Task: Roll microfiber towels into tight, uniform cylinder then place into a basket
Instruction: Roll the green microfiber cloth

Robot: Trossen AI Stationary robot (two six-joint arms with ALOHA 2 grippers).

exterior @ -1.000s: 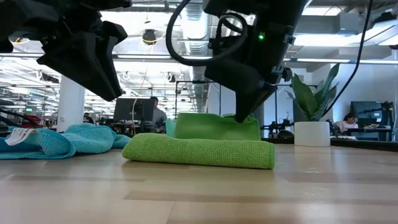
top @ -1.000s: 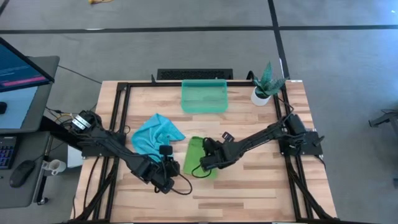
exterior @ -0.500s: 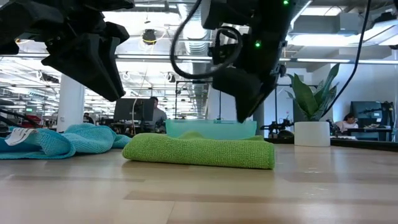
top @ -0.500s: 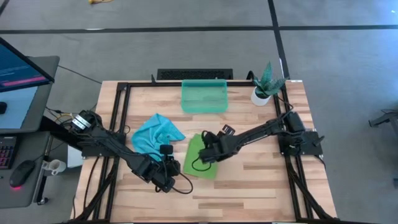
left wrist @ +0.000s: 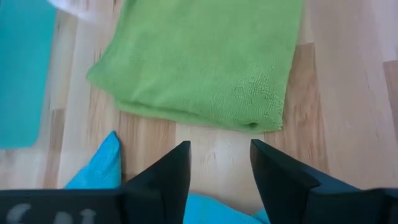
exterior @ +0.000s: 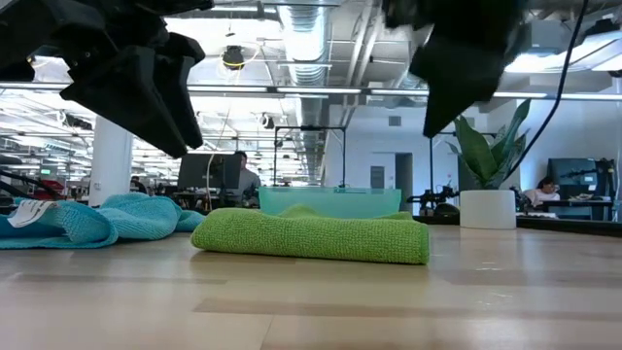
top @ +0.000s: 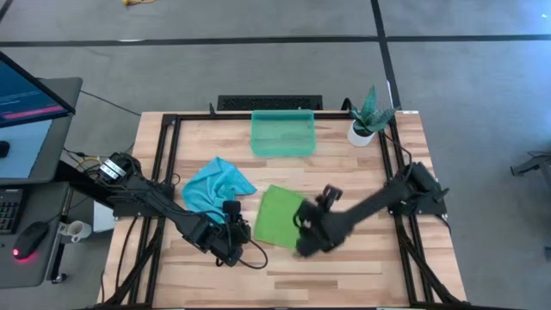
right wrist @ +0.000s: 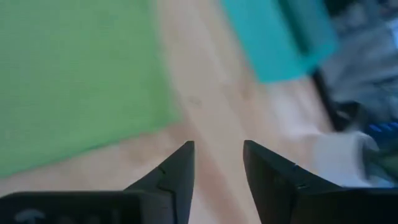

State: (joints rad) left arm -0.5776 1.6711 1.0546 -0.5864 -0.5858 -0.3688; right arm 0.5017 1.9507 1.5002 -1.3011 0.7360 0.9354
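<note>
A: Towels first — where's the green towel point(top: 277, 215)?

B: Folded flat, mid-table point(top: 362, 172), lying between the two grippers. In the low view it's a long flat pad point(exterior: 311, 236), thick folded edge toward the camera. Not a cylinder. Nothing on it.

A: And the blue towel point(top: 215, 185)?

B: Crumpled heap, just beside the green one on the left arm's side, w/ a white tag point(exterior: 32, 212) showing at the low view's edge. Untouched.

A: Basket point(top: 281, 133)?

B: Far edge of the table, well apart from both towels, walls see-through teal. Low view shows its rim point(exterior: 330, 199) right behind the green towel. Can't see anything in it.

A: Left gripper point(top: 231, 250)?

B: Near the front edge, just beside the green towel's front corner, over bare wood. Wrist view: fingers point(left wrist: 168, 177) spread apart, wood showing between them, nothing held. Green towel's folded edge point(left wrist: 205, 62) lies just ahead of the tips; bit of blue cloth point(left wrist: 102, 165) close to one finger.

A: Right gripper point(top: 308, 241)?

B: Other side of the green towel, by its back corner, raised off the table. Wrist view's blurry, but fingers point(right wrist: 177, 171) stand apart w/ bare wood in the gap, gripping nothing. Green towel point(right wrist: 74, 81) off to one side there.

A: Anything else on the table?

B: Small white pot w/ plant point(top: 366, 120) at the far corner on the right arm's side, near the basket.
</note>
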